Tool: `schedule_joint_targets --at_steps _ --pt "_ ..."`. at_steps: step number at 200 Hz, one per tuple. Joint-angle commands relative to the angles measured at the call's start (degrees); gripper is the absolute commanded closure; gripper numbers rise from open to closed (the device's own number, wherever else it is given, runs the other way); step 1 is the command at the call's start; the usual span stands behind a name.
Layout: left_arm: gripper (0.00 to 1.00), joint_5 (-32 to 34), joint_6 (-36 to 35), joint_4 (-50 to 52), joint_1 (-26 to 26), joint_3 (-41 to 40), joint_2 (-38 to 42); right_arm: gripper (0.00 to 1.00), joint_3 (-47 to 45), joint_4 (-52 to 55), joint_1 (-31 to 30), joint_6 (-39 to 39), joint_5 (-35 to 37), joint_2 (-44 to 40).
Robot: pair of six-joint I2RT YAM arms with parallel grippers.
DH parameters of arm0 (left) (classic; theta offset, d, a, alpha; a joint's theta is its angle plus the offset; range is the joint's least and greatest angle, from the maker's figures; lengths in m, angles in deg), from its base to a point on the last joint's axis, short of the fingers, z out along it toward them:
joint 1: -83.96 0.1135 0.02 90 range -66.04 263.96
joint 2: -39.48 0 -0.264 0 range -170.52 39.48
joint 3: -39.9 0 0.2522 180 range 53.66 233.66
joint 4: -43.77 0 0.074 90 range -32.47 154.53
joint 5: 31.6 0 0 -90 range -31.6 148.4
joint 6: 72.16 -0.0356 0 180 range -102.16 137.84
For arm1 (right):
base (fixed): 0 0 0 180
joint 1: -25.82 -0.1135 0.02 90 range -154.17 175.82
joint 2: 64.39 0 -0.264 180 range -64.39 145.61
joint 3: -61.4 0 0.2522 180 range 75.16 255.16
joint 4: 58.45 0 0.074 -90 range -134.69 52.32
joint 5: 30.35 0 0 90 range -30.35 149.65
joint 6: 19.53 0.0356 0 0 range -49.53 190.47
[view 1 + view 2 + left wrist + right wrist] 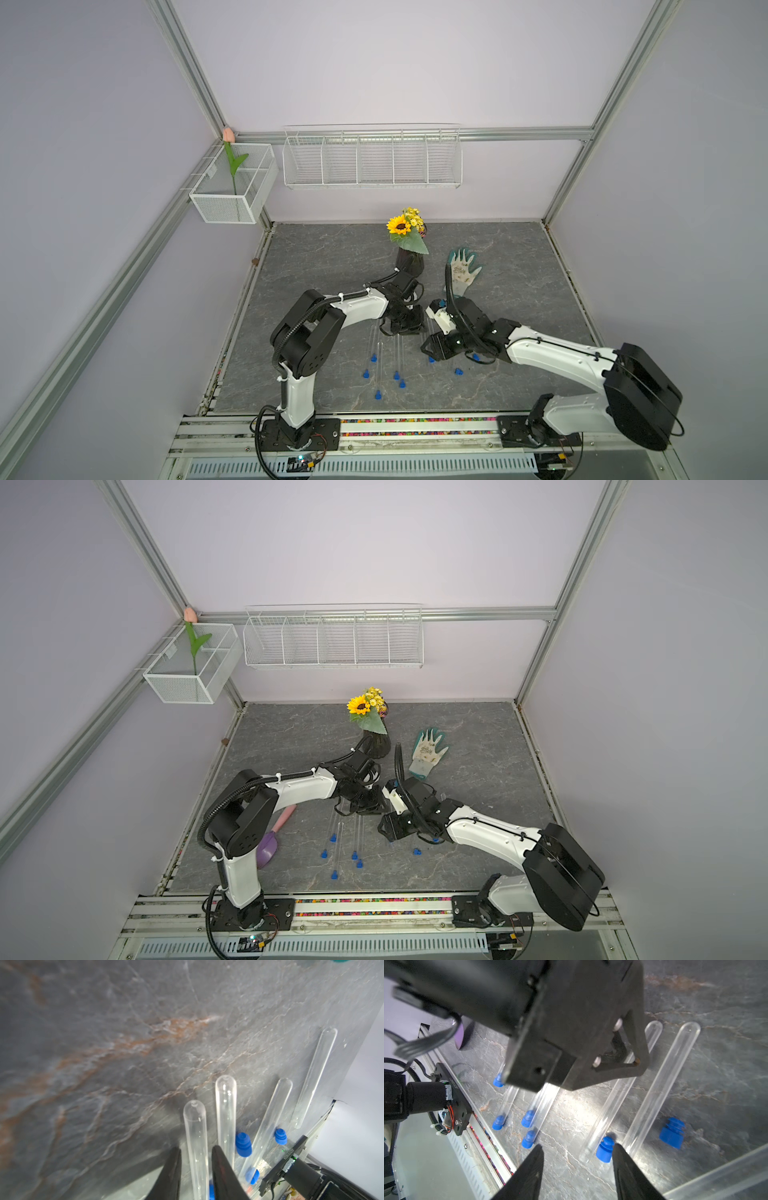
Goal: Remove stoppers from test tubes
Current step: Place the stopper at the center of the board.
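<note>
Hanging on the left wall, a mesh basket (226, 210) holds a tulip (234, 166); a wire rack (372, 183) with five bins hangs on the far wall. A dark vase (409, 266) with a sunflower (399, 225) stands at the far middle of the table (532, 291), with a glove (462, 270) lying flat to its right.

The test tubes (380, 365) lie in a loose row in the near middle, rounded ends toward the far side. Those on the left of the row carry blue stoppers (377, 394) in their near ends. On the right, tubes lie open with loose stoppers beside them. A purple scoop (268, 848) lies by the left edge, partly behind the left arm.

Open stone stretches from the tubes to the right edge and across the far left corner. The stoppered ends lie short of the near edge.

The left claw (196, 1148) is parted narrowly astride one tube, with a slim gap at each finger. The right claw (577, 1146) stands about half wide and holds nothing. A loose stopper (605, 1149) sits between its fingertips, close against one; I cannot tell whether they touch.
</note>
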Motion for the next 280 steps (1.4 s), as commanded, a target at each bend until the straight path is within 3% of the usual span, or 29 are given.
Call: schedule_joint_targets --at_steps 1,51,81,106,159,214,280 --pt "0.69 3.25 0.02 2.77 -0.46 -0.76 -3.07 0.43 -2.07 -0.08 -0.33 0.56 2.18 -4.2" --pt "0.64 3.57 0.83 2.75 -0.7 -1.16 -1.87 0.39 -5.23 1.59 -0.19 1.24 9.12 -15.36" --pt "0.59 5.37 0.76 3.65 -1.29 -1.54 0.76 0.28 -7.88 3.67 -0.03 3.09 14.9 -22.61" --pt "0.54 6.01 1.42 1.74 -1.63 -4.24 5.54 0.17 -10.3 5.59 0.28 5.67 17.32 -28.25" --pt "0.41 8.96 1.11 -0.82 -2.07 -11.62 19.9 0.13 -11.24 10.95 0.6 6.32 16.46 -34.04" --pt "0.32 16.15 -2.41 4.96 -1.99 -18.96 40.17 0.13 -6.84 11.99 0.51 5.82 8.49 -25.95" --pt "0.3 25.03 2.83 7.03 -1.63 -29.49 59.74 0.22 4.95 9.42 -5.6 5.83 7.27 -3.7"
